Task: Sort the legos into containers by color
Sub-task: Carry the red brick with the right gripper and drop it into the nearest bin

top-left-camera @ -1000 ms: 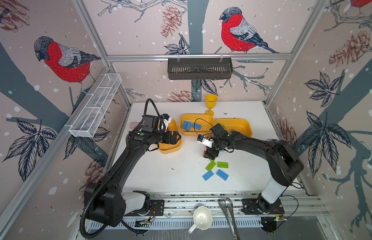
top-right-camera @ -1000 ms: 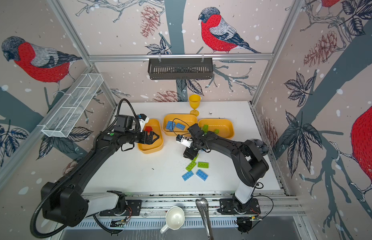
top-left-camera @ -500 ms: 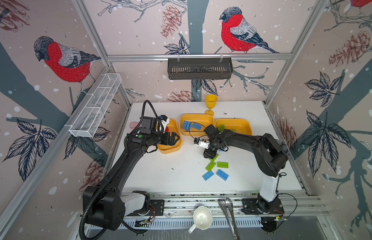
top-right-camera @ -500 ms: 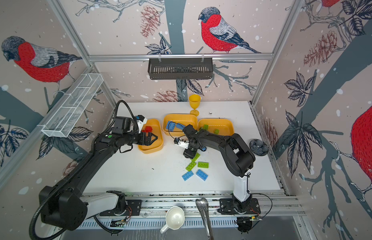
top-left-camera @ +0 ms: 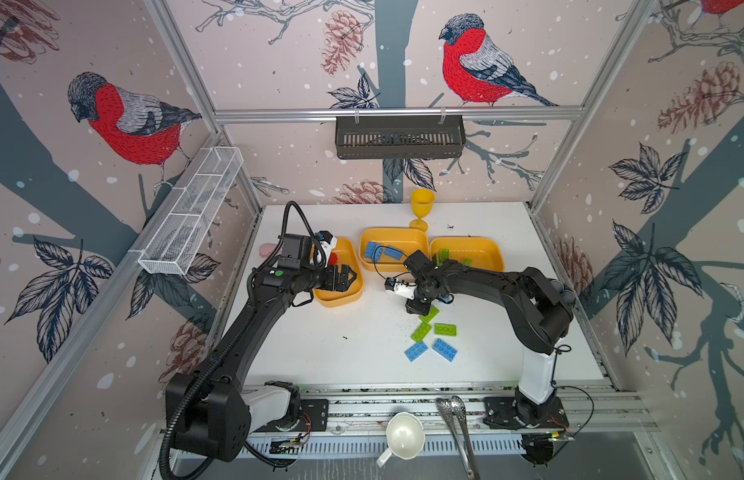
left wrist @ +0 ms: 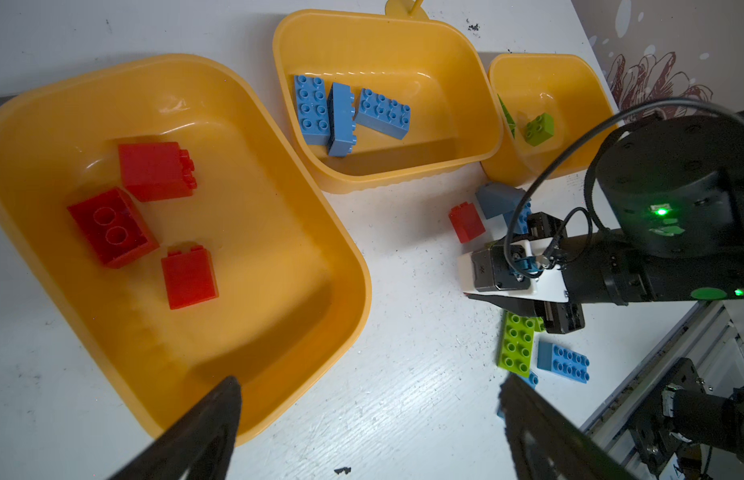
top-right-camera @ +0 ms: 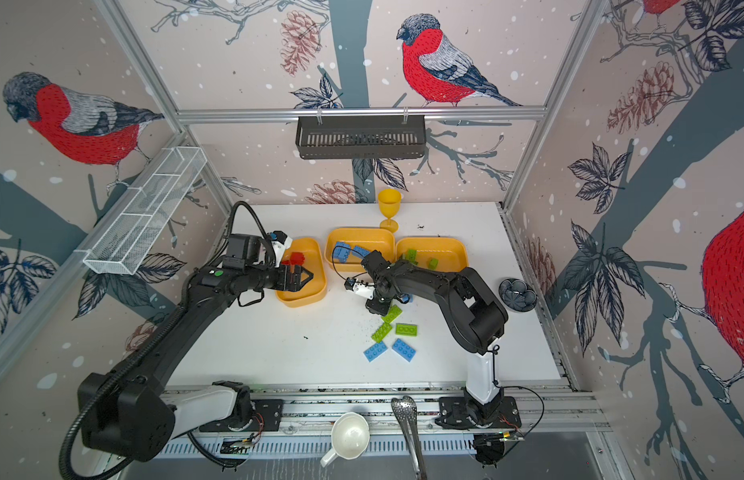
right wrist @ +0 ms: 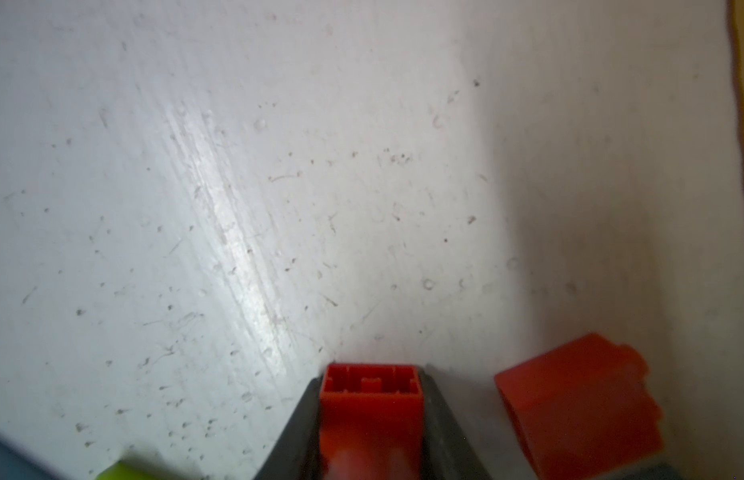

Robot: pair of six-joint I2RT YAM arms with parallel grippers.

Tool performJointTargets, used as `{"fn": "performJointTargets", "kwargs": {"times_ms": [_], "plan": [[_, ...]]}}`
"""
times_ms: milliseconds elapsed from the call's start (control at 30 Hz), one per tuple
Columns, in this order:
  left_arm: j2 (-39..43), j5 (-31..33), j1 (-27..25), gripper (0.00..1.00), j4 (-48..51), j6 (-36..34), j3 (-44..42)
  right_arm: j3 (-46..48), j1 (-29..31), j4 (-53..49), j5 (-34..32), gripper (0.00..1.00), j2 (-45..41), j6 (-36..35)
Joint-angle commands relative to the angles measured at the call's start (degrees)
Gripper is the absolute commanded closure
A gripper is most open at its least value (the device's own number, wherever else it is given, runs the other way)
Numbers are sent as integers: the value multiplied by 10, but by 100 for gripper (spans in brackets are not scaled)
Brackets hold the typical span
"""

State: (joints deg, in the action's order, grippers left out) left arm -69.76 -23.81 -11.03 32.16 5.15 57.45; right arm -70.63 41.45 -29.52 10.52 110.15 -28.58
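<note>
**Red brick clamped: the pick is made**

Furthest left, the left end effector (top-right-camera: 301, 277) hangs over the near end of the left tray (top-left-camera: 339, 301), fingers spread wide and holding nothing. In the left wrist view that tray holds three red bricks (left wrist: 154, 170). Next along, the middle tray (left wrist: 383, 176) holds three blue bricks (left wrist: 316, 108).

The change is just in front of the middle tray. The right end effector (right wrist: 372, 380), whose jaws stood wide a second ago, has clenched on a red brick (right wrist: 372, 415). It grips the brick by its two sides low over the white tabletop (top-left-camera: 320, 353), hollow underside facing the wrist camera. A second red brick (left wrist: 466, 222) lies loose just beside it.

Further right, the right tray (left wrist: 545, 62) holds green bricks (left wrist: 540, 129). Three green bricks (top-left-camera: 421, 331) and two blue bricks (top-left-camera: 445, 349) still lie near the front of the tabletop.

With the grip apparently secure, the next step is probably to lift the brick and carry it leftward past the middle tray to the left tray. The idle left end effector over that tray may crowd the drop. Much sorting remains.
</note>
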Motion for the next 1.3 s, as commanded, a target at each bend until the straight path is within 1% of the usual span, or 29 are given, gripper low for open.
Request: {"fn": "performJointTargets", "kwargs": {"times_ms": [0,67,167,267,400,500,633,733,867,967,1067,1100,1167,1200,1233,1267], "plan": [[5,12,8,3,11,-18,5,-10,6,-30,-4,68,-11,11],[6,20,17,3,20,-20,8,-26,8,-28,12,68,-20,20],[14,29,32,3,28,-18,11,-52,9,-1,72,68,-39,48],[27,37,49,3,32,-11,9,-80,10,57,133,69,-47,99],[41,36,80,4,33,8,1,-137,24,130,172,70,-19,167],[50,40,93,4,32,20,0,-182,40,172,176,70,17,203],[57,43,110,4,27,38,-10,-248,57,216,172,70,87,238],[60,44,116,4,23,46,-16,-284,65,260,161,70,133,262],[66,41,117,4,19,54,-23,-341,72,294,139,69,190,279],[68,39,119,4,17,57,-29,-377,73,316,126,65,228,292],[68,37,120,4,15,56,-35,-403,74,328,116,56,259,295],[67,36,120,4,14,57,-36,-411,73,327,116,52,266,295],[67,36,121,4,14,57,-39,-419,73,322,116,39,271,295],[66,35,121,4,14,57,-40,-417,72,321,116,35,267,294],[65,34,121,4,13,57,-41,-413,71,318,115,32,262,294],[65,34,121,4,12,57,-42,-408,68,313,114,31,255,295]]}}
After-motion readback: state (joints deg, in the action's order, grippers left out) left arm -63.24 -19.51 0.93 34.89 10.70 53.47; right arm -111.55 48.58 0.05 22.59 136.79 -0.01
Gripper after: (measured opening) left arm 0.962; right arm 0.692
